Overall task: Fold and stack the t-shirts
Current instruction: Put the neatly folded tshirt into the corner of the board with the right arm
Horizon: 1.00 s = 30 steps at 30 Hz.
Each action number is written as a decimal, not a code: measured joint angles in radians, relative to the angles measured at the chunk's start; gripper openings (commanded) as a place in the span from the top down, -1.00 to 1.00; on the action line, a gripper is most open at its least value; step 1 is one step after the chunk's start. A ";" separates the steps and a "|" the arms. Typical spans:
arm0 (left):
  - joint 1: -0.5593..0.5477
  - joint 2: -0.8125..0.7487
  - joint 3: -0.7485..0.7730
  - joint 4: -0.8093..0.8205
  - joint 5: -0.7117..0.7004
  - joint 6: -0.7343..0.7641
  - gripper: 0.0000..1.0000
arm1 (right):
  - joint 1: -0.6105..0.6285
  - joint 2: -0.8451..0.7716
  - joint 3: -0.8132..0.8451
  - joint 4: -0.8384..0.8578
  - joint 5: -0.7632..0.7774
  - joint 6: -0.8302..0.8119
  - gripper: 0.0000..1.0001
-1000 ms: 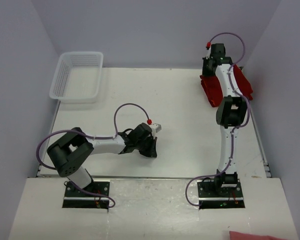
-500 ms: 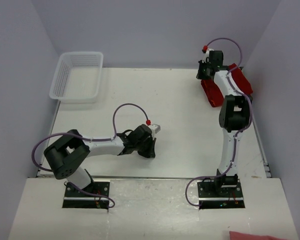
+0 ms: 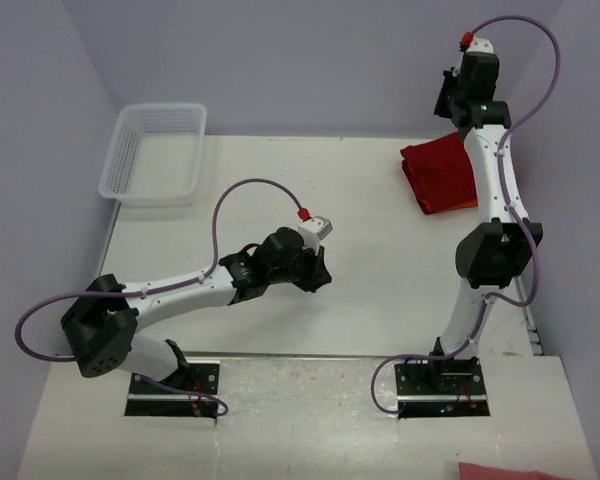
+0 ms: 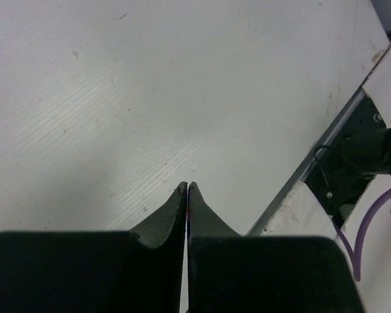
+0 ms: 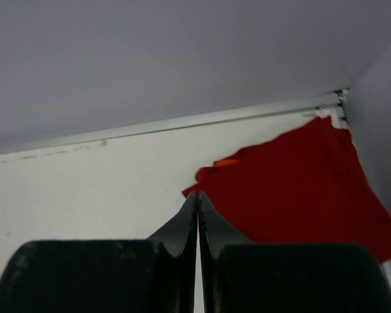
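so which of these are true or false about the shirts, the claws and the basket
1. The red t-shirt lies folded at the far right of the table. True.
2. The right claw grips the red t-shirt. False: it is shut on nothing and held up off the shirt.
3. A sliver of the orange t-shirt peeks out at the red one's edge. True.
4. The left claw is open. False: it is shut, fingers meeting, over bare table.
5. The white basket sits at the far right corner. False: it is at the far left corner.
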 measured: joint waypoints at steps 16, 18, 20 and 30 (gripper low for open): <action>-0.010 -0.128 -0.075 -0.032 0.050 0.000 0.99 | -0.082 0.176 -0.348 -0.230 0.387 0.101 1.00; -0.010 -0.122 -0.076 -0.033 0.057 0.000 0.99 | -0.077 0.127 -0.433 -0.207 0.398 0.108 1.00; -0.010 -0.117 -0.076 -0.032 0.064 0.000 0.99 | -0.074 0.079 -0.483 -0.214 0.410 0.111 1.00; -0.010 -0.115 -0.108 -0.029 0.073 -0.002 0.99 | -0.070 0.045 -0.480 -0.256 0.414 0.114 1.00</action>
